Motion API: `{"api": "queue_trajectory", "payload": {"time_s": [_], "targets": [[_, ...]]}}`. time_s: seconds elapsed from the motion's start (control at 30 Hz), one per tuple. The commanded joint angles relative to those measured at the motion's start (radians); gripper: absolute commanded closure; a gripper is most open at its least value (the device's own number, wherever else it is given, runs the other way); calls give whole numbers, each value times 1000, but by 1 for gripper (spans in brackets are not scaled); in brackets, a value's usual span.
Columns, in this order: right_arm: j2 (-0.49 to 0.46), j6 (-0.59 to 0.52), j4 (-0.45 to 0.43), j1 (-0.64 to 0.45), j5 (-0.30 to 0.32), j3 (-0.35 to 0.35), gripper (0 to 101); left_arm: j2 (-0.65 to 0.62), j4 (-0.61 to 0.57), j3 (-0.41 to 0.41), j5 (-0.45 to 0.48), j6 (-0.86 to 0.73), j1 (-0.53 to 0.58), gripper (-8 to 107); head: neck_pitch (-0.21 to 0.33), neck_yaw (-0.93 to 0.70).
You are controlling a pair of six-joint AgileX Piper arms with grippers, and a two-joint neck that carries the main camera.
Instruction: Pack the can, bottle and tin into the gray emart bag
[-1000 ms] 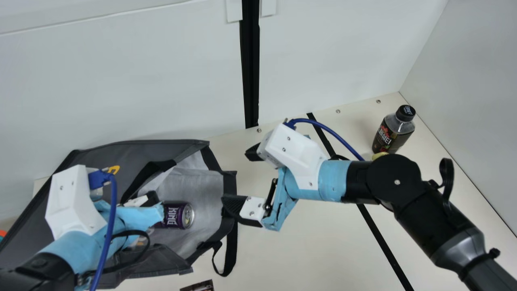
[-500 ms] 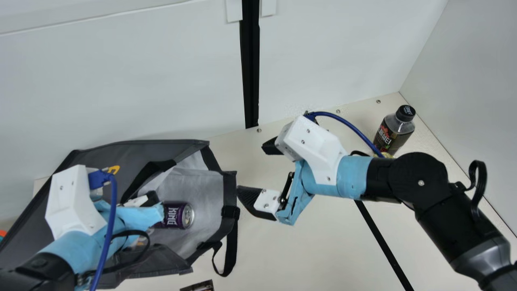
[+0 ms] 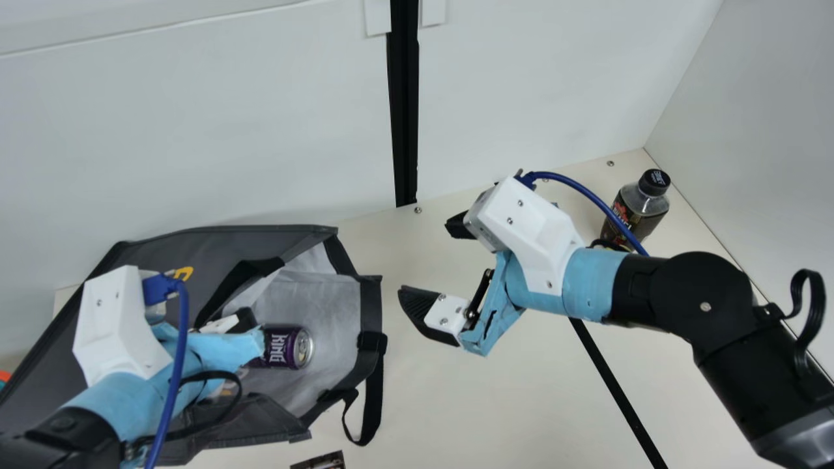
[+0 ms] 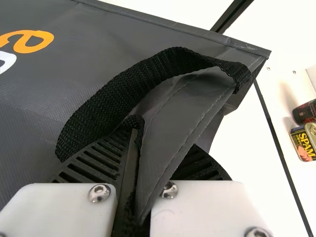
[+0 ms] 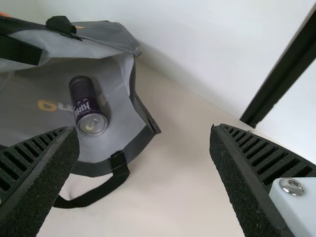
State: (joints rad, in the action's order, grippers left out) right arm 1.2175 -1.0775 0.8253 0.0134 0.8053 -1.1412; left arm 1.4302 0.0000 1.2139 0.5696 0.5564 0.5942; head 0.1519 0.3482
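Dark purple, silver-topped can (image 5: 83, 97).

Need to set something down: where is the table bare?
Bare table lies between the gray bag and black strip, nearer than the right gripper, and between strip and right arm. Crowded: the bag, clamped by the left gripper, and the far right corner, with bottle and tin.
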Motion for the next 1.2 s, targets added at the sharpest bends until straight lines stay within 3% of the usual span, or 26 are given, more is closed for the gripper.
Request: {"api": "queue_trajectory", "payload": {"time_s": [0.0,0.6,1.17], "targets": [[-8,18,-17,-2,-7,1,10,0,0,0,0,0,0,89,23,1],[-83,191,-229,-47,-61,-13,10,0,0,0,0,0,0,89,23,1],[-100,405,-468,-80,-33,-103,10,0,0,0,0,0,0,89,23,1]]}}
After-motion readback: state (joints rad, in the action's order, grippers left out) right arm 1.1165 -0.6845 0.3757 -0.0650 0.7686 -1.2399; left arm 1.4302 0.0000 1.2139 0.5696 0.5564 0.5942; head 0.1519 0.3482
